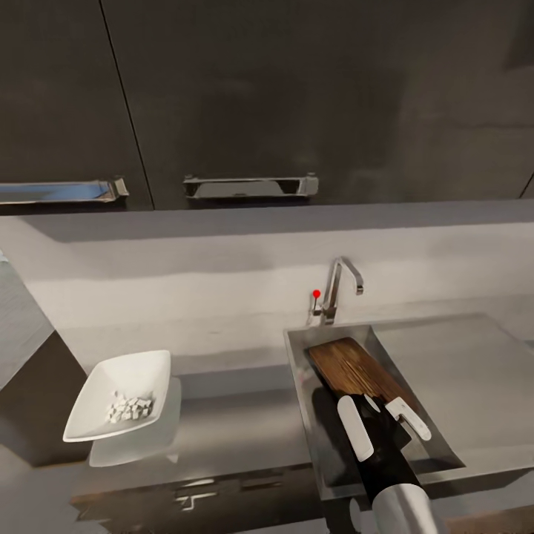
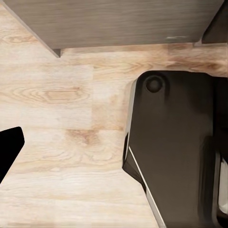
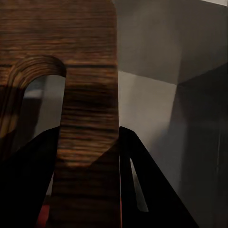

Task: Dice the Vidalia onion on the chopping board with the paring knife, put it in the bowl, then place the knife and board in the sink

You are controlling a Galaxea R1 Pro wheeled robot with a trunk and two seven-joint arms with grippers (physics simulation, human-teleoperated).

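Note:
The dark brown chopping board (image 1: 354, 371) slants inside the steel sink (image 1: 298, 386), its far end toward the tap (image 1: 337, 289). My right gripper (image 1: 381, 426) is shut on the board's near end, a white finger on each side. In the right wrist view the board (image 3: 88, 95) runs between the two dark fingers (image 3: 156, 190). A red sliver (image 3: 45, 216) under the board may be the paring knife's handle; the rest is hidden. The white bowl (image 1: 89, 415) on the countertop (image 1: 245, 415) holds diced onion (image 1: 130, 408). A dark fingertip (image 2: 9, 149) of my left gripper hangs over the wood floor.
Dark upper cabinets with bar handles (image 1: 251, 185) hang above the backsplash. The flat drainboard (image 1: 475, 371) lies right of the basin. A dark block (image 1: 30, 386) stands left of the bowl. My own black base (image 2: 175, 152) sits on the plank floor.

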